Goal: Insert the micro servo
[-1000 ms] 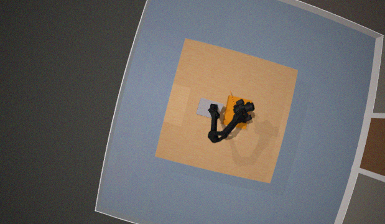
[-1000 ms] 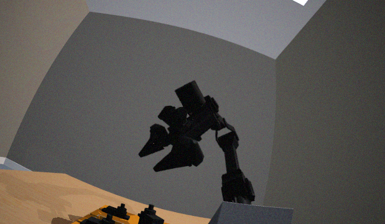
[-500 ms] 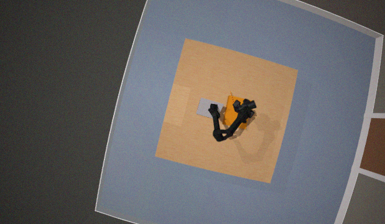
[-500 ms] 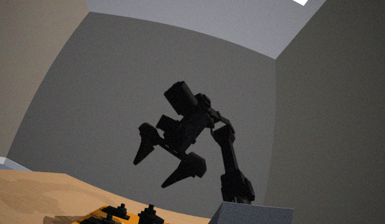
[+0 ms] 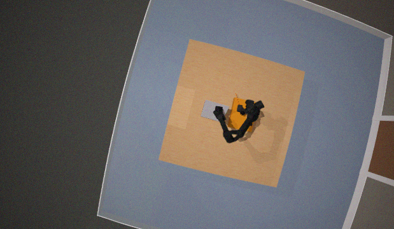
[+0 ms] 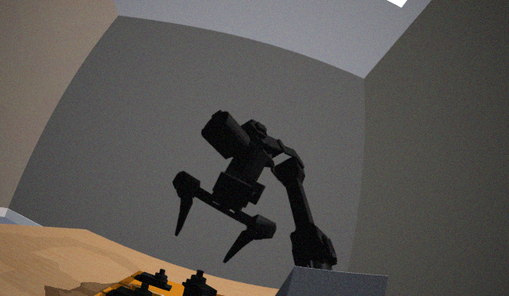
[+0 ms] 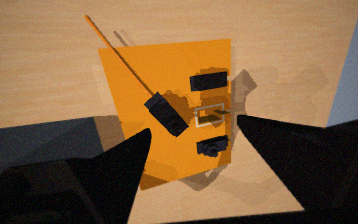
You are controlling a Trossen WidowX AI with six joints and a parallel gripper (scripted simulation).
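The hand (image 7: 190, 137) hung wide and empty above the orange deck (image 7: 130, 65). The loose micro servo (image 7: 166, 113) lay askew just left of the marked pocket (image 7: 209, 115). A good grasp would square the fingers across its body before descending.

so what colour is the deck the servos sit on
Orange deck, clearest in the wrist view.

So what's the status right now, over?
Gripper open, empty, above the orange deck. Loose servo lying askew on deck, beside marked pocket. Pocket empty, nothing blocking.
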